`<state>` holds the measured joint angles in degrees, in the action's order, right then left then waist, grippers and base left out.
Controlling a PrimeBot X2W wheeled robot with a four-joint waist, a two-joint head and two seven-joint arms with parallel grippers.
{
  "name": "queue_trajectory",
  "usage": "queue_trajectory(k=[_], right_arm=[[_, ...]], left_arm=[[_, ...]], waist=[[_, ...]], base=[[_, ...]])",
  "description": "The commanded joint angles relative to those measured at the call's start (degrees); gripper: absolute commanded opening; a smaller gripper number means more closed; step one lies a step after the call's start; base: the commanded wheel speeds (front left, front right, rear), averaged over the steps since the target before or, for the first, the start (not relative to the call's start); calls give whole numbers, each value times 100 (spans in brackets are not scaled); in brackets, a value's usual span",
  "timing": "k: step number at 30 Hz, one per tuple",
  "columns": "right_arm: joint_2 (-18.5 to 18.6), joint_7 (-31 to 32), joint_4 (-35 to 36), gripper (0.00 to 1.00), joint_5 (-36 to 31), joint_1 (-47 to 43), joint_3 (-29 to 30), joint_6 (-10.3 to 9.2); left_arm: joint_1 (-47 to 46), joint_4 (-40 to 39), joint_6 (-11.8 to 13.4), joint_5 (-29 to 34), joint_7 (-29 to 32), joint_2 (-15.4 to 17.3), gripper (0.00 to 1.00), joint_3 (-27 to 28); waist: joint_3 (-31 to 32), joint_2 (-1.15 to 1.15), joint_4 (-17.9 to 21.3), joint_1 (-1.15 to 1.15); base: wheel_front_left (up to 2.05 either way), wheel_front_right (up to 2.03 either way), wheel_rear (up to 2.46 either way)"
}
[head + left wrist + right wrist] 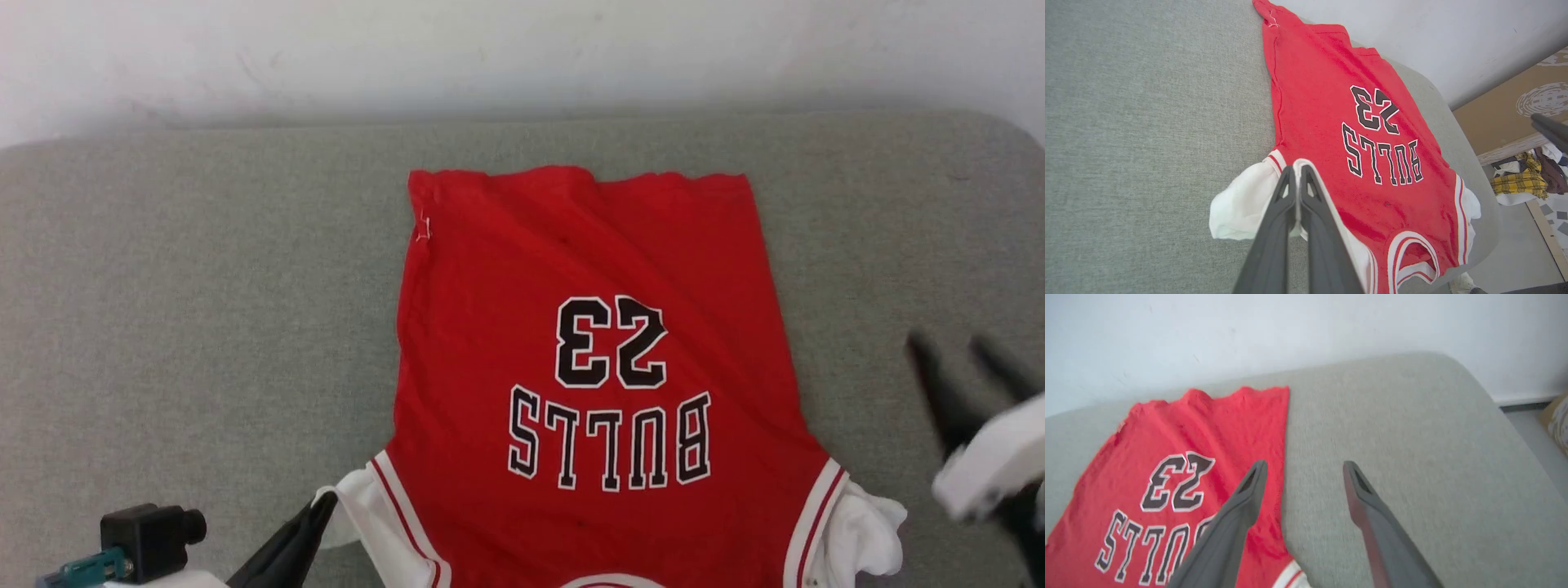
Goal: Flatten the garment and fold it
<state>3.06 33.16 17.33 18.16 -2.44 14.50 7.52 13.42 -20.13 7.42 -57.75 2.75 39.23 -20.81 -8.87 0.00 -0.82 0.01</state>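
Observation:
The garment (588, 343), a red jersey with white sleeves and black "BULLS 23" lettering facing up, lies spread on the grey padded table (204, 310), hem toward the wall and collar toward me. My left gripper (322, 505) is shut on the edge of the garment's white left sleeve (1241, 204), and the left wrist view shows the fabric pinched between the fingertips (1290, 173). My right gripper (951, 343) hovers open beside the garment's right edge. In the right wrist view it (1304, 467) holds nothing, and one finger (1249, 494) overlaps the red cloth (1180, 445).
A white wall (522, 57) runs behind the table. The table's right end is rounded (1474, 388). On the floor past that end lie a heap of clothes (1527, 179) and a brown board (1502, 110). A black wrist camera (151, 535) sits at the lower left.

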Motion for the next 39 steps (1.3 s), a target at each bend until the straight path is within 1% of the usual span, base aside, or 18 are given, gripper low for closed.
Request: queue_trajectory(k=[1,2,4,7,12,16,18,22,27,32,36,39], right_arm=[[15,63,225,100,-45,336,-4,-3],[15,143,420,100,-45,611,-7,-3],[11,297,593,100,-23,1217,-13,-3],[40,499,417,100,-155,2180,-105,-3],[242,720,-579,100,-603,3589,-257,-3],[199,885,-1464,100,-1014,4443,-92,-3],[145,961,-1885,100,-1222,4790,126,-3],[56,1339,-2581,100,-1698,5239,538,-3],[6,1701,-3032,100,-2126,5470,751,-3],[-9,1896,-3224,100,-2361,5461,652,-3],[-14,2077,-3175,100,-2602,5471,857,-3],[-16,2124,-3134,100,-2647,5509,986,-3]], left_arm=[[-132,-39,-64,46,-57,-8,0,26],[-155,-49,-80,58,-74,-8,0,31],[-211,-67,-120,76,-101,-11,0,34],[-348,-70,-201,102,-120,-24,0,23],[-653,-31,-379,116,-92,-60,0,-33],[-909,36,-521,158,-82,-83,0,-75],[-1046,79,-595,186,-62,-96,0,-115],[-1301,154,-737,248,-40,-146,0,-204],[-1522,202,-853,323,-34,-208,0,-298],[-1629,267,-909,327,-42,-271,0,-348],[-1704,324,-950,324,-68,-307,0,-360],[-1749,359,-978,316,-94,-338,0,-366]], waist=[[-191,0,-69,-1],[-256,0,-86,-1],[-393,0,-131,-1],[-627,0,-206,-1],[-1120,0,-345,-1],[-1506,0,-469,-1],[-1662,0,-543,-1],[-1904,0,-723,-1],[-2131,0,-938,-1],[-2283,0,-1064,-1],[-2373,0,-1140,-1],[-2437,0,-1193,-1]], base=[[0,0,0],[0,0,0],[0,0,0],[0,0,0],[0,0,0],[0,0,0],[0,0,0],[0,0,0],[0,0,0],[0,0,0],[0,0,0],[0,0,0]])
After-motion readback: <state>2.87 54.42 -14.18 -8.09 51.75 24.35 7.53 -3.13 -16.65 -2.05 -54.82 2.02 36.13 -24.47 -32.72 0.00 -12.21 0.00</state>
